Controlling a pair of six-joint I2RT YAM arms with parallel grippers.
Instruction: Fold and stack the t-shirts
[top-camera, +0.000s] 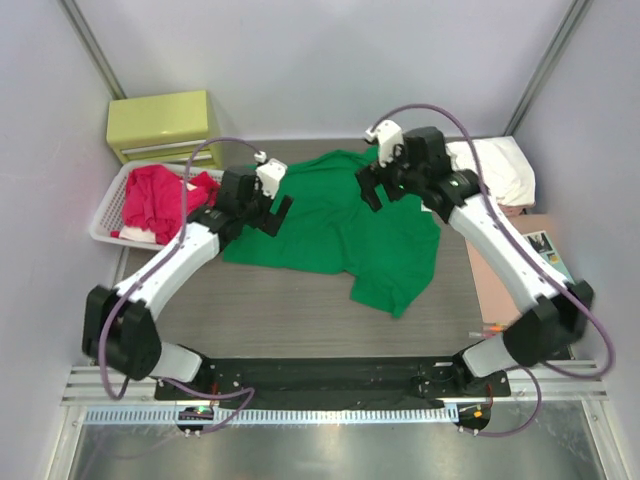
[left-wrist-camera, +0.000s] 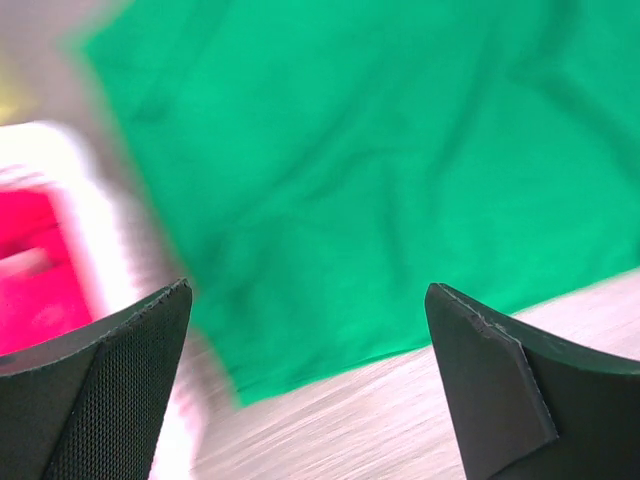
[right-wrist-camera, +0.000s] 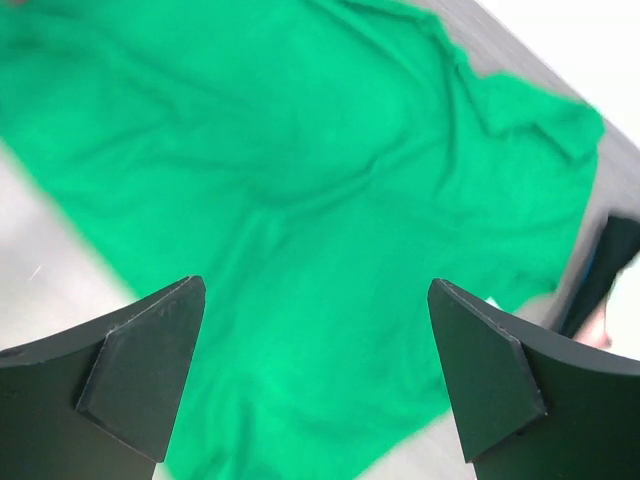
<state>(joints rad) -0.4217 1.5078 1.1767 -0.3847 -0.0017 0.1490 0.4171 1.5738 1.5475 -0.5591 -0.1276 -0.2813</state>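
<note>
Above the table, top view: the left arm runs up from its base at bottom left, elbow bent, and the left gripper hangs over the left edge of the green t-shirt. The right arm reaches from bottom right, and the right gripper is over the shirt's upper part. The shirt lies spread but wrinkled mid-table, with one corner trailing toward the near side. Red t-shirts are heaped in a white basket at far left, and a white t-shirt lies folded at far right. Whether the jaws touch cloth is hard to tell here.

Left wrist view: the left gripper has its jaws wide apart with nothing between them. The green t-shirt lies below and bare table sits nearer. The frame is blurred; the red cloth and the basket are smeared at the left edge.

Right wrist view: the right gripper is spread wide and holds nothing. The green t-shirt fills the view, cut off at the top. A dark item at the right edge is unclear.
</note>
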